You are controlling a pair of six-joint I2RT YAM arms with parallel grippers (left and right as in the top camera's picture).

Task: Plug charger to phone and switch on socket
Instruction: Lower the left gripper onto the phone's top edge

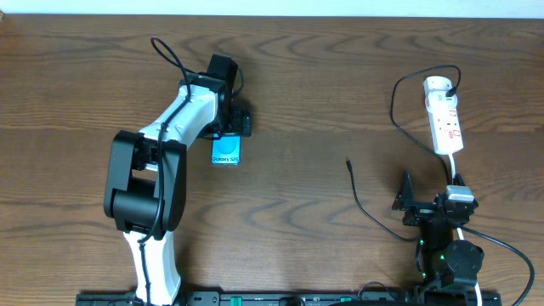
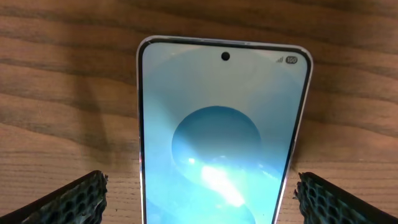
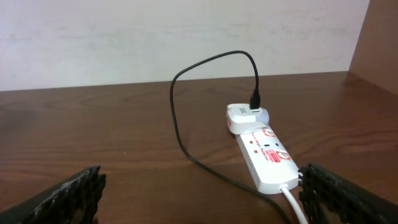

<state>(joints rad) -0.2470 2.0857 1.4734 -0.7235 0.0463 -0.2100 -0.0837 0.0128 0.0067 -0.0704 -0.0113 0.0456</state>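
Note:
The phone point(image 1: 225, 154) lies flat on the wooden table with its teal screen up. In the left wrist view the phone point(image 2: 217, 124) fills the middle. My left gripper point(image 1: 231, 129) hovers over its far end, open, one fingertip point(image 2: 74, 199) on each side of the phone point(image 2: 200, 196) and not touching it. The white socket point(image 1: 444, 115) lies at the right. The charger's black cable point(image 1: 396, 110) loops from a white adapter point(image 3: 245, 117) on the socket point(image 3: 267, 158). Its connector tip point(image 1: 348, 161) lies free on the table. My right gripper point(image 1: 432, 189) point(image 3: 200, 193) stands open and empty just short of the socket.
The socket's white lead point(image 3: 292, 202) runs back toward my right arm. The charger cable point(image 3: 177, 124) crosses the table beneath my right gripper. A pale wall stands behind the table's far edge, and a wooden side panel point(image 3: 379, 43) rises at the right.

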